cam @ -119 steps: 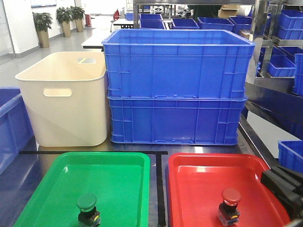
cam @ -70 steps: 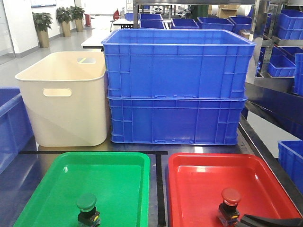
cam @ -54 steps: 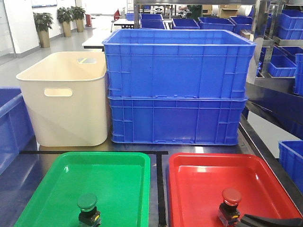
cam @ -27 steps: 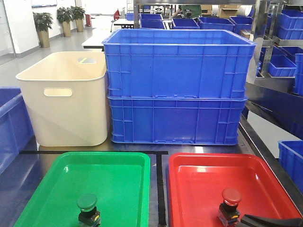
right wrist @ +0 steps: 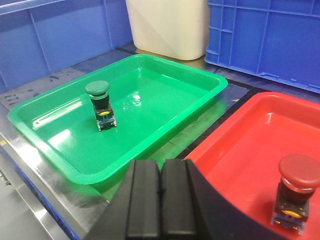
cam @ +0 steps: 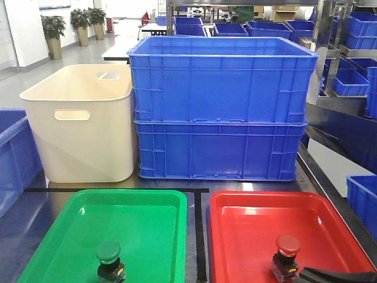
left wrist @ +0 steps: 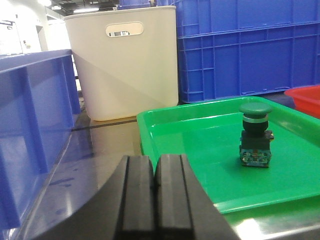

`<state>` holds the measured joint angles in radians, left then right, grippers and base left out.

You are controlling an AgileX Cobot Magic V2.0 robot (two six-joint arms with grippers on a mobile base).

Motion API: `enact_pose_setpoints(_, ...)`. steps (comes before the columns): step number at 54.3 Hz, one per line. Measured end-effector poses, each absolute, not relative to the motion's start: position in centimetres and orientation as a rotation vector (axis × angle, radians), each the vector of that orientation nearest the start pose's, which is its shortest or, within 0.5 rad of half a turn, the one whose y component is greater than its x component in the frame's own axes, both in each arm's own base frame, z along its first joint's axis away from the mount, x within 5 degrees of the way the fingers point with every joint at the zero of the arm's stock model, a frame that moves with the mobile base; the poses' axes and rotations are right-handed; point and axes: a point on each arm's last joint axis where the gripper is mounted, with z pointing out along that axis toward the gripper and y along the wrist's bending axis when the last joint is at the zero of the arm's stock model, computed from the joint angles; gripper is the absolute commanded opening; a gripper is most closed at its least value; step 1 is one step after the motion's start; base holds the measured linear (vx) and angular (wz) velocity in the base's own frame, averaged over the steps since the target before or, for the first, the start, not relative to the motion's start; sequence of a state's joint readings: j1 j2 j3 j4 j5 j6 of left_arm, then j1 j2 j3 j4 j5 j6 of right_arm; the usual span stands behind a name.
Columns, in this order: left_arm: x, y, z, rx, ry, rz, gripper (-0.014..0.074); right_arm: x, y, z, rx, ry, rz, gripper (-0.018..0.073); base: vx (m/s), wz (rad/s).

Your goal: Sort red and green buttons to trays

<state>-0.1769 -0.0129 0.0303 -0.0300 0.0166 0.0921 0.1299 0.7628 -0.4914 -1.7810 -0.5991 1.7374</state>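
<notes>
A green button [cam: 109, 259] stands upright in the green tray [cam: 147, 218]; it also shows in the left wrist view [left wrist: 255, 132] and the right wrist view [right wrist: 100, 105]. A red button [cam: 287, 254] stands upright in the red tray [cam: 330, 224]; it also shows in the right wrist view [right wrist: 296, 192]. My left gripper [left wrist: 155, 172] is shut and empty, low over the table left of the green tray [left wrist: 200, 140]. My right gripper [right wrist: 160, 175] is shut and empty, near the front between the green tray [right wrist: 165, 100] and the red tray [right wrist: 240, 145]. A dark part of the right arm [cam: 336, 275] shows at the front view's bottom right.
Two stacked blue crates [cam: 221, 106] and a cream bin [cam: 82, 124] stand behind the trays. A blue bin [cam: 12, 159] sits at the left, close to my left gripper [left wrist: 30, 130]. Shelves with blue bins [cam: 353, 59] are on the right.
The right arm drew back from the right side of the red tray down to the bottom right corner, then stayed still. The buttons have not moved.
</notes>
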Motion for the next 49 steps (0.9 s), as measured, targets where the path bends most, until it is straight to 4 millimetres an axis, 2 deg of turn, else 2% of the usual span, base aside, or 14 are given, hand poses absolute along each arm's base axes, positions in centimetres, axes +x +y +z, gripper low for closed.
enact_pose_setpoints(23, 5.6, -1.0, 20.2, 0.181, 1.507, -0.092, -0.0006, 14.3, 6.7, 29.5, -0.550, 1.805, 0.567, -0.0010, 0.00, 0.00)
enact_pose_setpoints(29, 5.6, -1.0, 20.2, 0.181, 1.507, -0.092, -0.0006, 14.9, 6.6, 29.8, -0.523, 1.732, 0.555, -0.0010, 0.00, 0.00)
enact_pose_setpoints(31, 5.6, -1.0, 20.2, 0.181, 1.507, -0.092, -0.0006, 15.1, 6.5, 30.0, -0.520, 1.682, 0.517, -0.0010, 0.00, 0.00)
enact_pose_setpoints(35, 5.6, -1.0, 20.2, 0.181, 1.507, -0.092, -0.0006, 15.6, 5.7, 30.2, -0.389, 1.593, 0.464, -0.0010, 0.00, 0.00)
enact_pose_setpoints(42, 5.6, -1.0, 20.2, 0.182, 1.507, -0.092, -0.0006, 15.3, 3.5, 29.2, -0.168, 1.626, 0.288, -0.0010, 0.00, 0.00)
enact_pose_setpoints(49, 5.6, -1.0, 20.2, 0.182, 1.507, -0.092, -0.0006, 13.3, 2.6, 29.0, -0.191, 1.688, 0.125, -0.0010, 0.00, 0.00)
